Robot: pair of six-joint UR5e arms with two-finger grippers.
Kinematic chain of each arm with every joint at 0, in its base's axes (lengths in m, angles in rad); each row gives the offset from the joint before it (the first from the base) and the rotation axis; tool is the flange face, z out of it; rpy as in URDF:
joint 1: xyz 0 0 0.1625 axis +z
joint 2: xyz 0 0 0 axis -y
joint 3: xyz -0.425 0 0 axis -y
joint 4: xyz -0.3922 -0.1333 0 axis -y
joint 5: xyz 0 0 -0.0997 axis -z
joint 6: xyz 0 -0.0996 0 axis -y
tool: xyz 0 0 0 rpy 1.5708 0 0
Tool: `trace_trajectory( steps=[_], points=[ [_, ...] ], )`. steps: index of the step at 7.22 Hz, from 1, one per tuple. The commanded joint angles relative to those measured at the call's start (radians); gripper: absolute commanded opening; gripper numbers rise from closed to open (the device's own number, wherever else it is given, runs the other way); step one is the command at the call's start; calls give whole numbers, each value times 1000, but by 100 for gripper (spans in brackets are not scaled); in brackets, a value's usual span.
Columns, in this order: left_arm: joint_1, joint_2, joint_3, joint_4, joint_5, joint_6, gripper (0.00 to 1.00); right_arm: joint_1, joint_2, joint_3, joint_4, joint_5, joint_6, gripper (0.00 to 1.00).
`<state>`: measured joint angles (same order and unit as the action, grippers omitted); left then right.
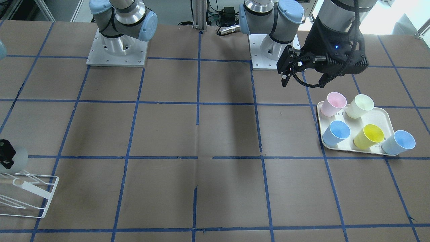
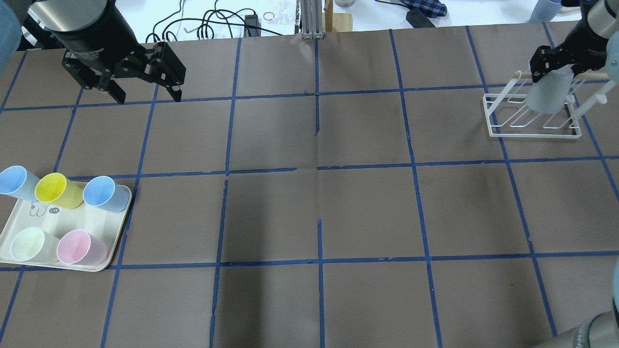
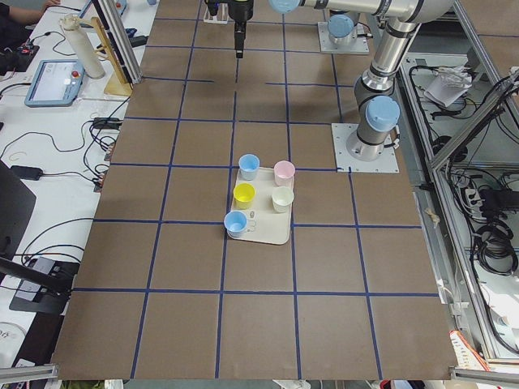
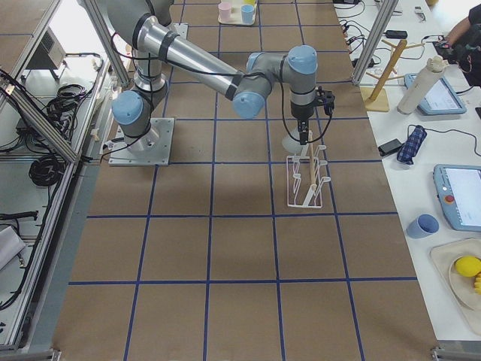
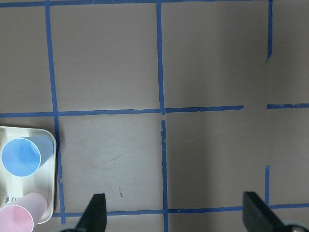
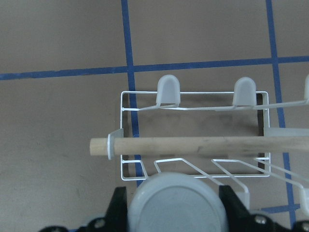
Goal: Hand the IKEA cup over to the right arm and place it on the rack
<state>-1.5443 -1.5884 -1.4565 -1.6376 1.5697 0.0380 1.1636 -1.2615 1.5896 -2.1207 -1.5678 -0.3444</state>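
My right fingers (image 6: 231, 203) gripped the IKEA cup (image 2: 549, 94) just over the rack (image 6: 193, 145) edge, poised, I judged, for setting down; my left fingers (image 2: 117, 92) hung spread, empty, well clear.

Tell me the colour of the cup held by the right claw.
The IKEA cup is pale grey, seen best in the overhead exterior view.

Robotics lab, taped-grid table (image 2: 319, 203), teach pendants (image 3: 50, 83), cabling (image 2: 203, 24)
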Motion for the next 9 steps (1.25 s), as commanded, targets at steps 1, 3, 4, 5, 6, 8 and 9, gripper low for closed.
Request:
trace_trajectory(
  steps=[1,3,4,5,6,8,9],
  points=[
    [1,-8,15,-34,12,-1,100,2,28,0,-36,2,2,72],
    [3,-34,28,-47,12,-3,100,4,30,0,-36,3,4,93],
    [3,-39,34,-44,3,-4,100,5,28,-2,-35,3,5,100],
    [3,-41,41,-45,-3,-9,100,5,22,-2,-33,3,8,100],
    [3,-42,42,-45,-4,-9,100,7,11,-3,-27,3,8,100],
    [3,-39,42,-45,-5,-9,100,42,-54,-3,26,0,18,100],
    [3,-38,42,-45,-7,-9,100,74,-97,-17,119,2,21,100]
  ],
)
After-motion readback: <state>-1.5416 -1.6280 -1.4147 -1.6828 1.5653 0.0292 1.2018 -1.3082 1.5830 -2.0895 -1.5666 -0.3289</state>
